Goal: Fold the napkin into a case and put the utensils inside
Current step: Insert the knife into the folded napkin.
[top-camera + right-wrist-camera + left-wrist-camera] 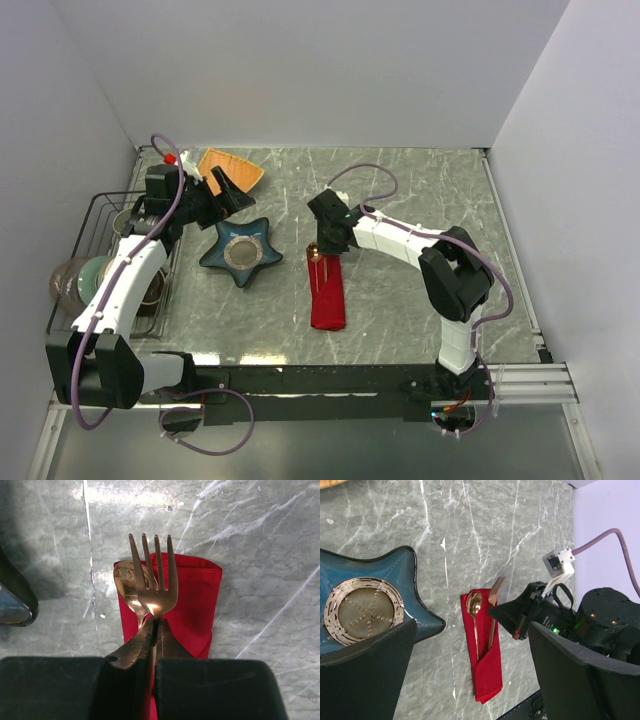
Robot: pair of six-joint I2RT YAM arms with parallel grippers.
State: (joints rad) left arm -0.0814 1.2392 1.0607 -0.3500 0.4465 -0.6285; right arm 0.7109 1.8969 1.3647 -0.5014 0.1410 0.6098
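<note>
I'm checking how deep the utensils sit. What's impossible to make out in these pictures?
- Right wrist: the right tool hides the fork handle and the lower half of the case.
- Top external: the utensils are too small to tell apart.
- Left wrist: handle ends hidden inside the fold; the blue dish is cut off by the left edge.

There is one red napkin [327, 295], just right of the one blue star dish [240, 253]. With the napkin are two shiny utensils [491, 625]: one spoon [474, 605] and one fork [152, 587]. One orange plate [232, 168] sits behind the dish. One wire rack [100, 215] stands left of the dish.
</note>
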